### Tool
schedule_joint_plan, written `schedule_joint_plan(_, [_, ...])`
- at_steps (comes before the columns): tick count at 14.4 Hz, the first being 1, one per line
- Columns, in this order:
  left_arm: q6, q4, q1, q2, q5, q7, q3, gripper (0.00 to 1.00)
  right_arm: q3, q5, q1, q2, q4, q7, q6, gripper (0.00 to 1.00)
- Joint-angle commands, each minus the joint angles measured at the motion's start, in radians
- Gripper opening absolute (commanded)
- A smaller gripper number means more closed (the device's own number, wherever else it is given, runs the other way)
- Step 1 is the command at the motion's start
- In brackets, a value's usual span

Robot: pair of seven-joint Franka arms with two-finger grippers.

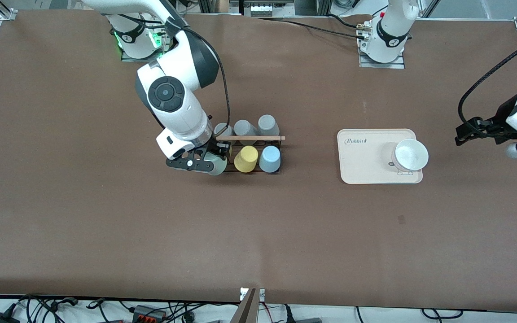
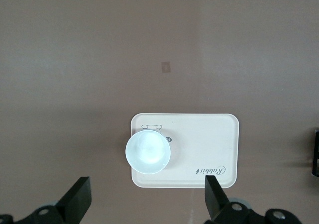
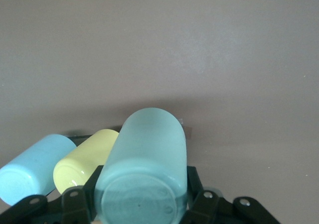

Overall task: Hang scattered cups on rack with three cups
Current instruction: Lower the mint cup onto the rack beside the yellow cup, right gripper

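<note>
My right gripper [image 1: 212, 161] is shut on the pale sage-green cup [image 1: 216, 166] at the black wire rack [image 1: 281, 148], at its end toward the right arm. The cup lies tilted beside the yellow cup [image 1: 246, 159], and the light blue cup [image 1: 269, 159] hangs beside that. The wooden rod [image 1: 258, 138] runs across the rack's top. In the right wrist view the green cup [image 3: 147, 149] fills the gripper [image 3: 142, 186], with the yellow cup [image 3: 84, 159] and the blue cup [image 3: 30, 167] alongside. Whether the green cup sits on a peg is hidden. My left gripper [image 1: 461, 134] waits open and empty at the left arm's end of the table.
Three grey cups [image 1: 245, 128] hang on the rack's row farther from the front camera. A cream tray [image 1: 361, 157] holding a white bowl [image 1: 410, 154] lies between the rack and the left gripper; in the left wrist view the tray [image 2: 209, 139] and the bowl [image 2: 147, 152] show past the open gripper [image 2: 145, 204].
</note>
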Motion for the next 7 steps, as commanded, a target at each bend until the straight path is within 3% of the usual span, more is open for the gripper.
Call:
schedule_joint_plan(1, [0.061, -0.090, -0.001, -0.037, -0.018, -0.006, -0.012, 1.00, 0.005, 0.013, 0.019, 0.025, 0.018, 0.022, -0.012, 0.13])
schedule_joint_plan(3, [0.134, -0.139, 0.001, -0.056, -0.018, -0.014, -0.014, 1.00, 0.007, 0.013, 0.021, 0.034, 0.020, 0.035, -0.005, 0.13])
schedule_joint_plan(7, [0.080, -0.130, 0.002, -0.083, -0.012, -0.015, -0.014, 1.00, 0.007, 0.009, 0.037, 0.048, 0.014, 0.042, -0.002, 0.14])
